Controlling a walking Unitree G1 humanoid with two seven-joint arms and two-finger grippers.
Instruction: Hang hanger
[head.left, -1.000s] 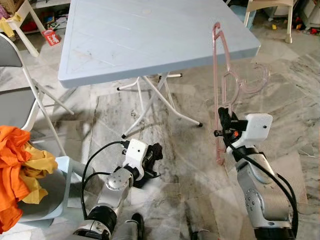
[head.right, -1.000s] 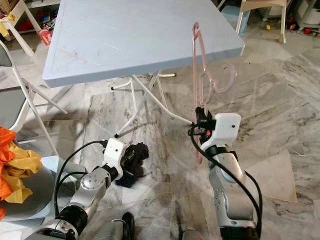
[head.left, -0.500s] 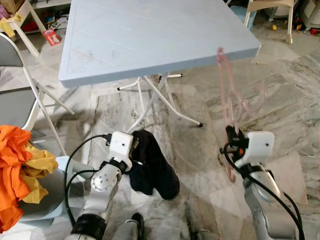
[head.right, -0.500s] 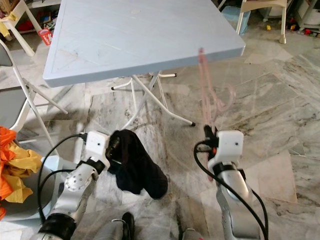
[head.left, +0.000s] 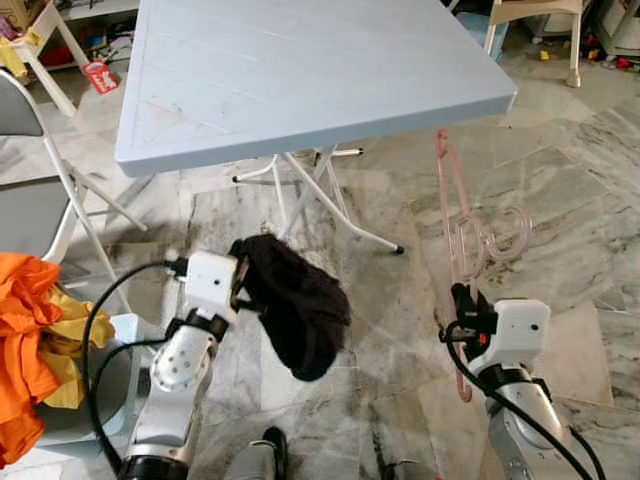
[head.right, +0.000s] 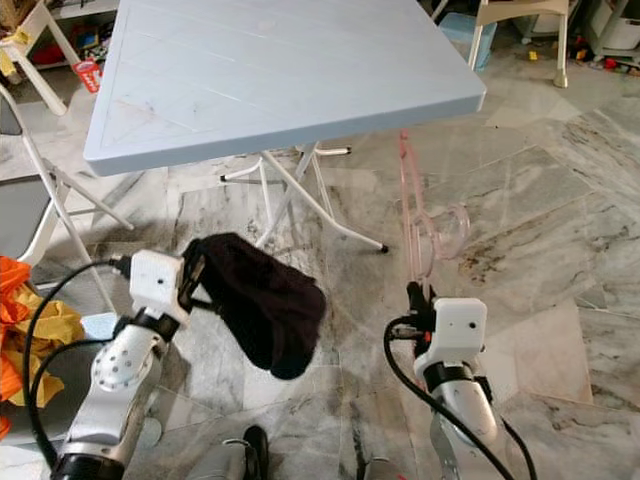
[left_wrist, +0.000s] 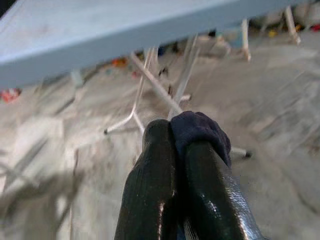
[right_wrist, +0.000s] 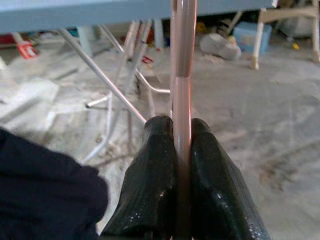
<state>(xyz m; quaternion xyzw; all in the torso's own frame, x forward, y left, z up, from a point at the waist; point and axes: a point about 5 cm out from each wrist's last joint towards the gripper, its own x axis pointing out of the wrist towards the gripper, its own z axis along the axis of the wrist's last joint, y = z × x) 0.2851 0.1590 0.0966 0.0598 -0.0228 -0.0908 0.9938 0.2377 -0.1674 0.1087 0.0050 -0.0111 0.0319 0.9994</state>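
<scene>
Right gripper (right_wrist: 181, 145) is clamped on your pink plastic hanger (head.left: 462, 235), held upright just off the blue folding table's (head.left: 300, 70) corner. Left gripper (left_wrist: 182, 150) pinches a dark garment (head.left: 295, 305), dangling above the marble floor.

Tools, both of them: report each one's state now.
Left tool: closed on the dark cloth.
Right tool: closed on the pink hanger.

Pink hanger (head.left: 462, 236) (black garment (head.left: 296, 303))
</scene>
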